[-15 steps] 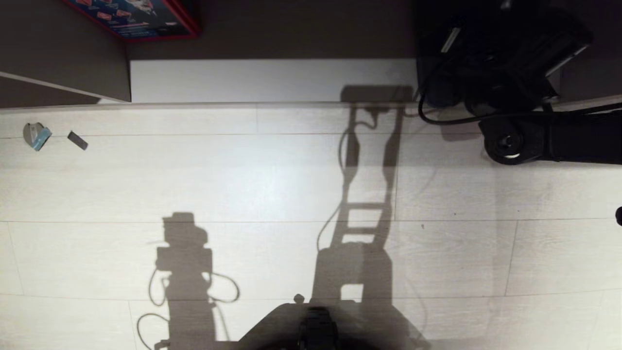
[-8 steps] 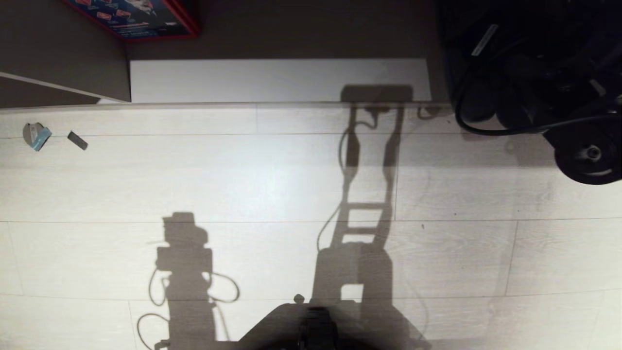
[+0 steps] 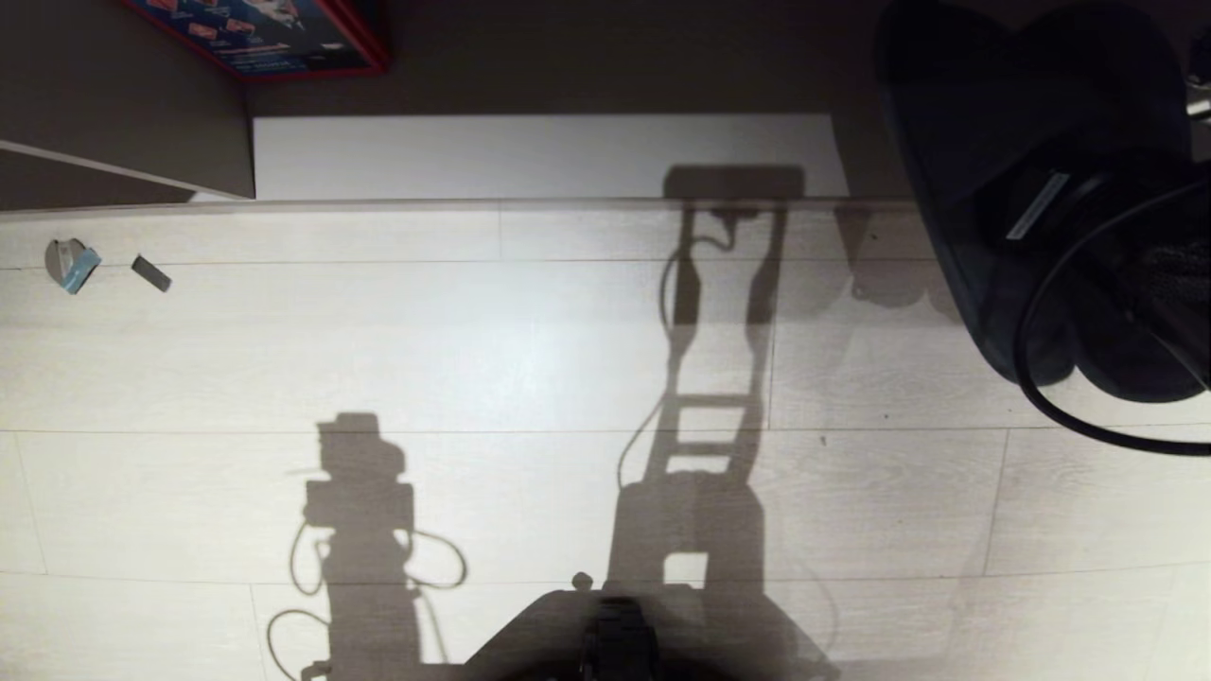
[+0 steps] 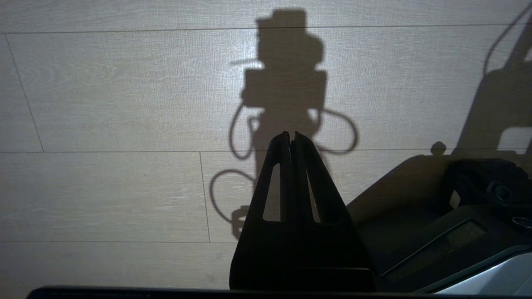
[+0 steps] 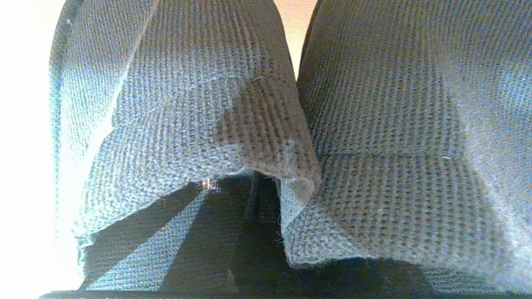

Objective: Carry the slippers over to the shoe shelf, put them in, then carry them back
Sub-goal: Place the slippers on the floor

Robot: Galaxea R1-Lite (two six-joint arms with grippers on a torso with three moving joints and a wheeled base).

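Item: pair of slippers (image 3: pixel 1031 199), carried, upper right of the head view.

Near: left gripper (image 4: pixel 291 137) parked over floor planks (image 3: pixel 473 359), fingers together, empty. Middle: slippers hang clear of the planks, side by side, touching; cable (image 3: pixel 1069 416) loops below them. Right gripper hidden behind the fabric, clamped shut, by my reading on the slippers. Far: pale base board (image 3: pixel 530 156) of the shoe shelf, bare. Handling advice: keep both soles level, grip unbroken, cable clear. Right wrist view alone shows the waffle-knit straps (image 5: pixel 187 108); head view alone shows the shelf.
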